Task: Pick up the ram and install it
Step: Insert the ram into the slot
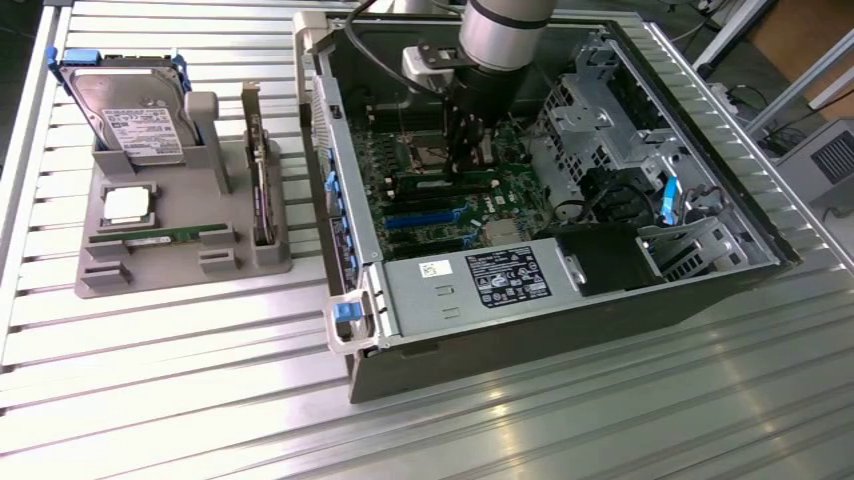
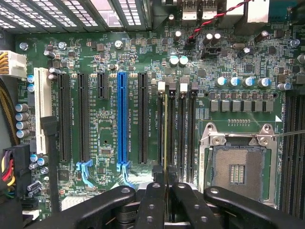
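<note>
The black two-fingered hand (image 2: 166,188) pinches the long, thin green ram stick (image 2: 165,129) edge-on, standing in a black memory slot just beside the open silver processor socket (image 2: 237,169) on the green motherboard (image 2: 102,121).

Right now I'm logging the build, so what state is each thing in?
gripper: shut on the ram, inside the computer case
ram: held on edge, in line with a memory slot
processor socket: open, no chip in it
computer case: side open
hard drive: standing in the grey holder
</note>
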Motion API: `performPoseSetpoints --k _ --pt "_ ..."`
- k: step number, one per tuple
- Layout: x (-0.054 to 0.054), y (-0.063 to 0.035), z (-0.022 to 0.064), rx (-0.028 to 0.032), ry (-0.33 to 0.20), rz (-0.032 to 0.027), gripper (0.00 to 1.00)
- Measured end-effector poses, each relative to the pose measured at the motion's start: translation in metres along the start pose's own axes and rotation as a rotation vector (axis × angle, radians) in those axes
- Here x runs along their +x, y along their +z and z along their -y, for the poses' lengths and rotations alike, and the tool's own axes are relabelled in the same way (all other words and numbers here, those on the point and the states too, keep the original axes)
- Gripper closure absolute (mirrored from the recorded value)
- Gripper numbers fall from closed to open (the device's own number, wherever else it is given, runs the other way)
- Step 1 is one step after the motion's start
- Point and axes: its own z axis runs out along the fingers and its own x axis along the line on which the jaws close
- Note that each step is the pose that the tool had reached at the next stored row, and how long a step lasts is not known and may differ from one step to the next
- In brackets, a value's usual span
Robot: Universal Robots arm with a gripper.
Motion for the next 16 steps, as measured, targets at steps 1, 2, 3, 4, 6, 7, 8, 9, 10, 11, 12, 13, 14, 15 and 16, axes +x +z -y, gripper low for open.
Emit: performPoseSetpoints --k 1,2,3,4,6,7,8,9,10,11,12,13,14,15,16 --pt "0.0009 0.0 0.0 0.0 0.0 -0.0001 0.88" --pt "0.0011 0.0001 0.0 0.0 0.0 0.0 0.88" --pt "0.0012 0.0001 0.0001 0.0 0.0 -0.0001 0.88" --pt "0.0013 0.0001 0.0 -0.0001 0.0 -0.0001 0.88" --pt "0.0013 0.0001 0.0 -0.0001 0.0 -0.0002 0.88" --pt "0.0013 0.0005 0.0 0.0 0.0 -0.0001 0.88" --pt "0.0012 0.0015 0.0 -0.0001 0.0 -0.0003 0.88" --pt "0.0012 0.0016 0.0 -0.0001 0.0 -0.0003 0.88" --pt "0.0012 0.0016 0.0 -0.0001 0.0 -0.0002 0.88" --pt "0.0012 0.0016 0.0 -0.0001 0.0 -0.0002 0.88" --pt "0.0011 0.0017 0.0001 0.0003 0.0 0.0001 0.88" --pt "0.0011 0.0017 0.0001 0.0002 0.0 0.0002 0.87" --pt "0.0012 0.0017 0.0001 0.0 0.0 0.0 0.81" --pt "0.0012 0.0017 0.0001 0.0 0.0 0.0 0.81" --pt "0.0012 0.0016 0.0001 0.0 0.0 -0.0001 0.81"
